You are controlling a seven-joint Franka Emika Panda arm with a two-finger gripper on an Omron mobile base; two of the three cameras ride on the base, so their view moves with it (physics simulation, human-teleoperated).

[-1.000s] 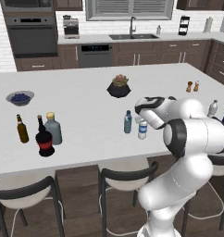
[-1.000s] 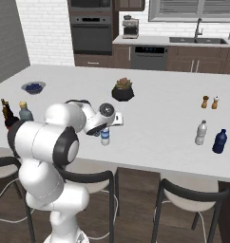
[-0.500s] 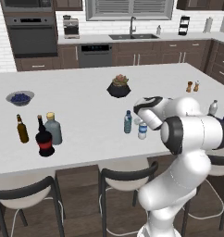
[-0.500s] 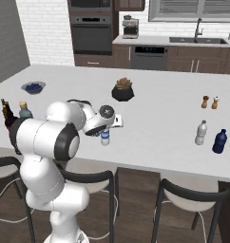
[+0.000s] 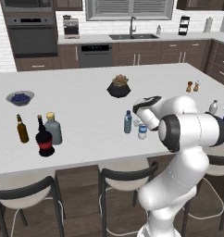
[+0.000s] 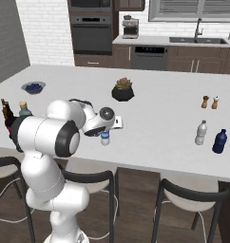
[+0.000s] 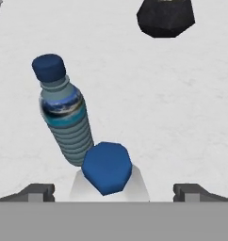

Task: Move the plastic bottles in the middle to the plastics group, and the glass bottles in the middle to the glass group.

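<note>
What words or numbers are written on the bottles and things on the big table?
None can be read.
Blue-tinted bottle: its label is a blurry blue picture, no letters.
Clear bottle under the claw: seen from above, label hidden.
Black bottle: red label too small to read.

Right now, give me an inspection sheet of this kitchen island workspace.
Surface: white island counter, level.
Job's things: blue-tinted blue-capped plastic bottle and clear labelled plastic bottle upright mid-counter; black bulbous red-labelled glass bottle beside slim brown bottle and grey-blue flask; clear pale-capped bottle and dark blue container at the other end.
Clutter: black plant pot, blue bowl, two shakers.
Grippers: gripper open, above the clear bottle's cap.
Cables: nothing seen.
Surroundings: stools, oven, sink.
</note>
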